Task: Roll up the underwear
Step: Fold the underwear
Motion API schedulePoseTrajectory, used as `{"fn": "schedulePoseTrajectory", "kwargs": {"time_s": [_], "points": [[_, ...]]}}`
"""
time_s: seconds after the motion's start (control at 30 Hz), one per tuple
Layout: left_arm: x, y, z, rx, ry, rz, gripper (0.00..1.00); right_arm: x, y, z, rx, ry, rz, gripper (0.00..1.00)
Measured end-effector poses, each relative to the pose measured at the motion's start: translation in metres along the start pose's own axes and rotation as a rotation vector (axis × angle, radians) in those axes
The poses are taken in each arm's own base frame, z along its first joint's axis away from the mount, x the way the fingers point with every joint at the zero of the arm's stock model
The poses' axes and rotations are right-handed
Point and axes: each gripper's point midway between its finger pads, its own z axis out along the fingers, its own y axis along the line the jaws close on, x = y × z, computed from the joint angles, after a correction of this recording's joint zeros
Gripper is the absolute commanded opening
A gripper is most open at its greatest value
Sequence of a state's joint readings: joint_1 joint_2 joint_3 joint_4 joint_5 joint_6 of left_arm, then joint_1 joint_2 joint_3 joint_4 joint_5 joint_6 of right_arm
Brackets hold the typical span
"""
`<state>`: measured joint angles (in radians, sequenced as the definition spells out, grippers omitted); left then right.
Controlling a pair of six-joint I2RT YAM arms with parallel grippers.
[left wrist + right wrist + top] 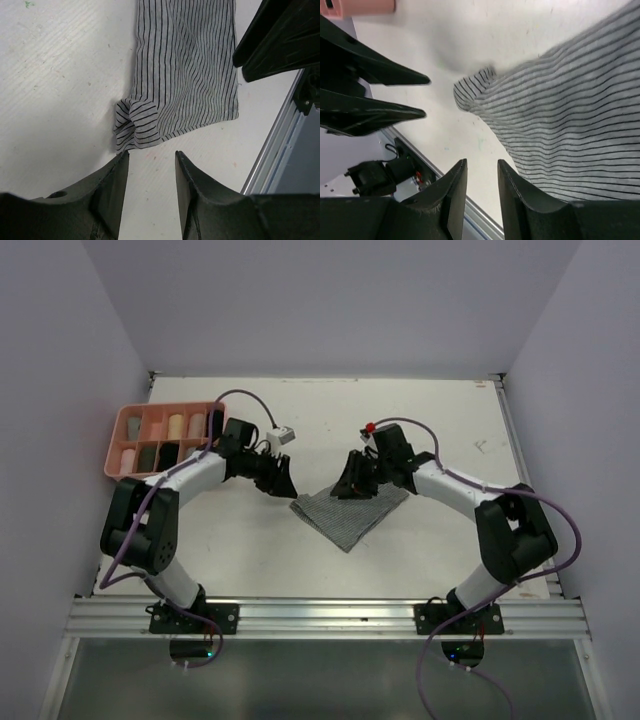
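Grey striped underwear [350, 510] flat on table [420, 560], ctr, btwn both arms. L gripper [150, 156] released, empty, just short of bunched corner. R gripper [482, 166] released too, empty, above cloth.

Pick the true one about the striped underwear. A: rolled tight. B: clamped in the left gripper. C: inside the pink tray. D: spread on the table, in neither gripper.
D: the striped underwear lies spread on the table, and the left gripper and right gripper both show empty gaps.
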<state>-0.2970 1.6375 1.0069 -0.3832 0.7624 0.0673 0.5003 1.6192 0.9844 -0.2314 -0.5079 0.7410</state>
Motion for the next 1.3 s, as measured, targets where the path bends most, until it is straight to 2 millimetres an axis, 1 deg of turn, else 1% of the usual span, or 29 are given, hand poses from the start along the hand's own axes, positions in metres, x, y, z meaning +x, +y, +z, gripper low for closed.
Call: {"fn": "schedulePoseTrajectory", "kwargs": {"time_s": [0.03, 0.1, 0.17, 0.23, 0.3, 0.37, 0.43, 0.53, 0.63, 0.73, 0.77, 0.87, 0.9, 0.97, 1.1, 1.23, 1.3], "points": [[0.000, 0.001, 0.003, 0.005, 0.003, -0.015, 0.46, -0.004, 0.002, -0.001, -0.001, -0.012, -0.003, 0.35], [0.002, 0.006, 0.009, 0.009, 0.013, -0.052, 0.46, -0.026, 0.006, -0.006, 0.005, -0.071, -0.009, 0.36], [0.007, 0.010, 0.016, 0.013, 0.030, -0.091, 0.46, -0.049, 0.005, -0.012, 0.017, -0.126, 0.001, 0.36], [0.012, 0.012, 0.019, 0.014, 0.045, -0.120, 0.46, -0.071, -0.006, -0.017, 0.041, -0.174, 0.026, 0.36], [0.013, 0.012, 0.021, 0.016, 0.048, -0.131, 0.46, -0.092, -0.023, -0.020, 0.073, -0.212, 0.058, 0.36], [0.011, 0.011, 0.023, 0.017, 0.043, -0.135, 0.45, -0.106, -0.040, -0.020, 0.103, -0.230, 0.086, 0.35], [0.009, 0.009, 0.024, 0.020, 0.036, -0.136, 0.44, -0.115, -0.058, -0.021, 0.141, -0.237, 0.112, 0.35], [0.005, 0.008, 0.026, 0.026, 0.024, -0.143, 0.43, -0.120, -0.073, -0.018, 0.174, -0.231, 0.129, 0.35], [0.005, 0.007, 0.029, 0.031, 0.024, -0.154, 0.40, -0.122, -0.084, -0.014, 0.190, -0.222, 0.139, 0.34], [0.009, 0.006, 0.034, 0.037, 0.038, -0.160, 0.34, -0.123, -0.092, -0.008, 0.201, -0.211, 0.150, 0.33], [0.011, 0.006, 0.036, 0.038, 0.045, -0.163, 0.28, -0.123, -0.095, -0.005, 0.206, -0.204, 0.153, 0.33], [0.020, 0.007, 0.041, 0.038, 0.075, -0.179, 0.17, -0.123, -0.103, 0.004, 0.220, -0.187, 0.161, 0.33], [0.023, 0.007, 0.042, 0.037, 0.087, -0.185, 0.10, -0.123, -0.107, 0.006, 0.226, -0.182, 0.164, 0.33], [0.029, 0.008, 0.042, 0.033, 0.105, -0.192, 0.00, -0.121, -0.115, 0.011, 0.244, -0.172, 0.172, 0.32], [0.039, 0.011, 0.042, 0.022, 0.128, -0.188, 0.00, -0.121, -0.125, 0.014, 0.266, -0.169, 0.182, 0.31], [0.057, 0.017, 0.042, -0.016, 0.167, -0.199, 0.00, -0.122, -0.126, 0.015, 0.265, -0.167, 0.180, 0.31], [0.060, 0.019, 0.042, -0.024, 0.174, -0.200, 0.00, -0.123, -0.126, 0.016, 0.263, -0.165, 0.178, 0.31]]}}
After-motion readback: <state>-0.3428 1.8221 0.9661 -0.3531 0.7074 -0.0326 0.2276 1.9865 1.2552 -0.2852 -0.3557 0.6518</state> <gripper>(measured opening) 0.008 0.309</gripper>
